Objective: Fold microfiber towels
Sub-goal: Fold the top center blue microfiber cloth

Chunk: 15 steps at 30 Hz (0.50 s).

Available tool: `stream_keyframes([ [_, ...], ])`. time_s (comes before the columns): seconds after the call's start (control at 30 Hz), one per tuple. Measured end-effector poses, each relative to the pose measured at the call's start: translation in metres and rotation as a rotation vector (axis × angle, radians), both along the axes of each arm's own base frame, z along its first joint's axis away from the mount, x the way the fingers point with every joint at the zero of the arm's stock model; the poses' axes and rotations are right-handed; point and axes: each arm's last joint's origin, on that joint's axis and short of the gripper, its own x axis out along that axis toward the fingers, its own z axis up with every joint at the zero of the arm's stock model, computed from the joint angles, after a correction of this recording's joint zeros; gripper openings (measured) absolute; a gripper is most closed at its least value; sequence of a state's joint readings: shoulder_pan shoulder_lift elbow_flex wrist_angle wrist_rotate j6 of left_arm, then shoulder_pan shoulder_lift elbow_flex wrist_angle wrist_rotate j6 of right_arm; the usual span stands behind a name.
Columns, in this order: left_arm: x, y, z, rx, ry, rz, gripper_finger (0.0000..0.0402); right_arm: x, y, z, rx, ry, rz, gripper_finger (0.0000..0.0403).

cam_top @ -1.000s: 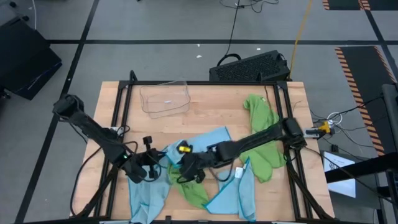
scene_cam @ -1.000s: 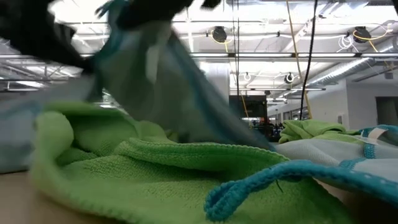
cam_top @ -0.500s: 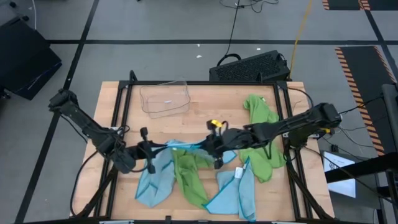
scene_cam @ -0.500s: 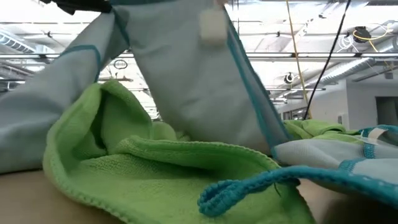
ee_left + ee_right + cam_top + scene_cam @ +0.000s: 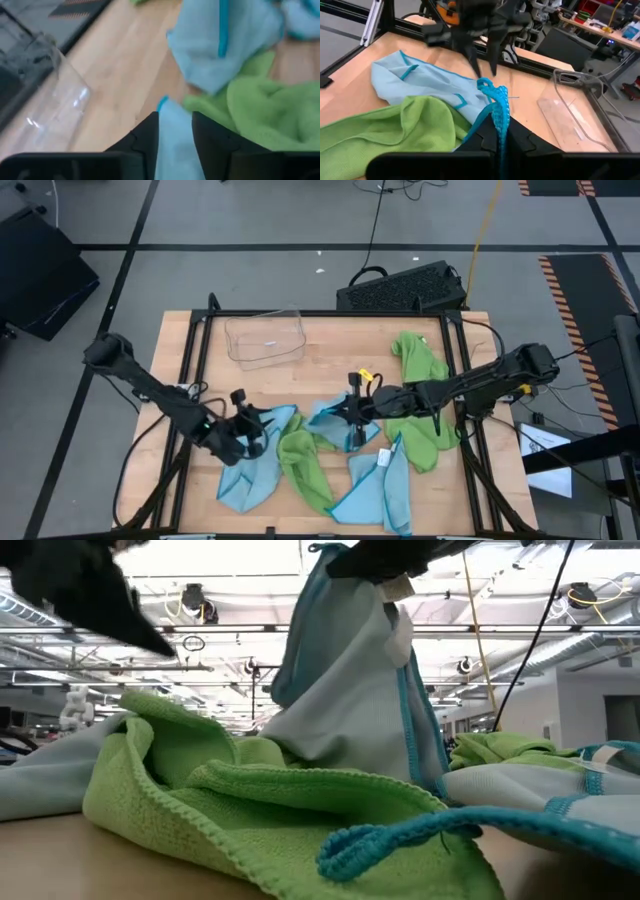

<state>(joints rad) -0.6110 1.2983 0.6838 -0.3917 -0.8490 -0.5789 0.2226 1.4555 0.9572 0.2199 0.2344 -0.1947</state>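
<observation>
Light wooden table [image 5: 330, 355] with a black frame around its edge, on a grey tiled floor; low view shows a big hall behind with ceiling lights and pipes. Black case [image 5: 400, 288] on the floor past the far edge, cables around it.

Counts: two arms, one clear plastic tray [image 5: 265, 338], five towels visible — three light blue, two lime green.

Left to right: left gripper [image 5: 252, 432] is well above the left-centre of the table, fingers parted, with a blue towel [image 5: 250, 472] lying on the table below them. Tray sits empty at the far left-centre. Green towel [image 5: 305, 470] is crumpled just right of that blue one, touching it. Right gripper [image 5: 356, 412] is at table centre, fingers clamped on the teal hem of a second blue towel [image 5: 330, 420], lifting it so it hangs in a peak above the green one. Third blue towel [image 5: 375, 490], with white tag, lies front centre-right. Second green towel [image 5: 420, 395] is bunched at the right side, under the right arm.
</observation>
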Motion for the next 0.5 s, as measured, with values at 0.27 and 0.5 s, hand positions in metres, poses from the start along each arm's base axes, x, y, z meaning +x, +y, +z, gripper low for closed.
stream_keyframes([
  [0.27, -0.010, 0.013, -0.075, -0.126, 0.223, 0.127, 0.0140, -0.002, 0.008, -0.001, 0.002, 0.005, 0.024, 0.0002],
  [0.5, -0.025, 0.008, -0.090, -0.344, 0.259, 0.207, 0.0140, -0.002, 0.009, -0.001, 0.022, 0.013, 0.020, 0.0002],
])
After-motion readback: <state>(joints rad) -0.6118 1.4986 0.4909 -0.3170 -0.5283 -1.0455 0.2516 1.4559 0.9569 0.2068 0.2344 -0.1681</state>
